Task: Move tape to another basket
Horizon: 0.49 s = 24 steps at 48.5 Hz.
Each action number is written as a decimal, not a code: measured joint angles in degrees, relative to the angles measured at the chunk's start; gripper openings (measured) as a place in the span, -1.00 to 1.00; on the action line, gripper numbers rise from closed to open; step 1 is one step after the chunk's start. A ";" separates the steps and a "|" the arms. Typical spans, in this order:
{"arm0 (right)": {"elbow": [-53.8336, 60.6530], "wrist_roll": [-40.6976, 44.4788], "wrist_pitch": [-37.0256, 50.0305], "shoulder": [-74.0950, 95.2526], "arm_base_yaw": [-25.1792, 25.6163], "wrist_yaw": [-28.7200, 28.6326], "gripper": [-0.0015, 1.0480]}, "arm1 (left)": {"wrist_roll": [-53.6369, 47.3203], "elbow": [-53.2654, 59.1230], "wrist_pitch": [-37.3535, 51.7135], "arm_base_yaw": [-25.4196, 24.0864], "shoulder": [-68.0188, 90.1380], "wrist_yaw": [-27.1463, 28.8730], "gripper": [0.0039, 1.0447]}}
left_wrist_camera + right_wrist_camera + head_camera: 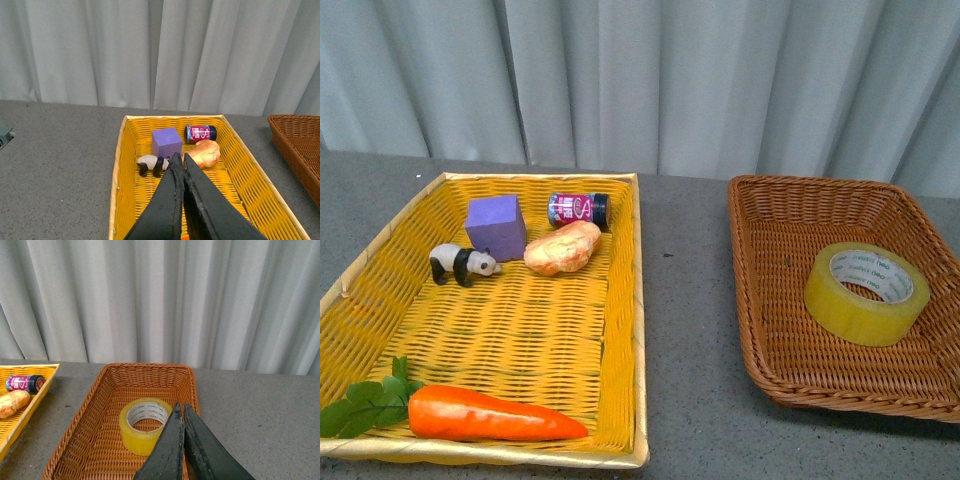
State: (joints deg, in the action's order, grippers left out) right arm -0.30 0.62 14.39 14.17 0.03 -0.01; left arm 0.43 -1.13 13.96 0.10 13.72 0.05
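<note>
Tape (867, 293) lies in brown basket (770, 330); right hand (181, 408) closed above.

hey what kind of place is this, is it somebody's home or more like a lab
More likely a lab or test setup than a home: a grey tabletop against a plain grey curtain, with toy props such as a panda figurine and a fake carrot laid out in a yellow basket.

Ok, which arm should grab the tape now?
The right one, I'd say. Its hand is shut and points over the brown basket, well short of the tape. The left hand, also shut, points over the yellow basket, away from the tape.
</note>
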 joint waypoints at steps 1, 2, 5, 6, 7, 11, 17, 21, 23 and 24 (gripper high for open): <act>0.00 0.00 -0.35 -0.35 0.00 -0.02 -0.98 | 0.00 0.00 -0.35 0.00 -0.35 0.00 -0.93; 0.00 0.00 -0.68 -0.68 0.00 -0.02 -0.98 | 0.00 0.00 -0.66 0.00 -0.66 0.00 -0.93; 0.00 0.00 -1.64 -1.62 0.00 -0.02 -0.98 | 0.00 0.00 -1.53 0.00 -1.57 0.00 -0.93; 0.00 -0.02 -2.10 -2.08 0.02 0.00 -0.98 | 0.00 0.00 -2.03 0.00 -2.01 0.00 -0.93; 0.00 0.00 -2.40 -2.38 0.00 -0.02 -0.98 | -0.02 0.00 -2.32 0.00 -2.29 0.00 -0.93; 0.00 -0.02 -3.74 -3.72 0.00 -0.02 -0.98 | 0.00 0.00 -3.65 0.00 -3.61 0.00 -0.93; -0.04 0.00 -10.80 -9.16 0.02 -0.02 -0.98 | -0.02 -0.02 -12.94 0.00 -11.08 -0.07 -0.93; -0.04 -0.02 -14.05 -13.57 0.00 -0.02 -0.98 | 0.00 -0.02 -13.70 0.00 -13.27 -0.07 -0.93; -0.04 -0.02 -14.08 -13.94 0.00 -0.04 -0.98 | -0.02 -0.02 -13.81 0.00 -13.35 -0.07 -0.93; -0.04 -0.02 -14.16 -13.94 0.00 -0.04 -0.98 | -0.02 -0.02 -13.81 0.00 -13.40 -0.07 -0.93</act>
State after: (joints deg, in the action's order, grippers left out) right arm -0.34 0.60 0.23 0.23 0.03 -0.05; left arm 0.40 -1.15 0.14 0.10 0.32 -0.01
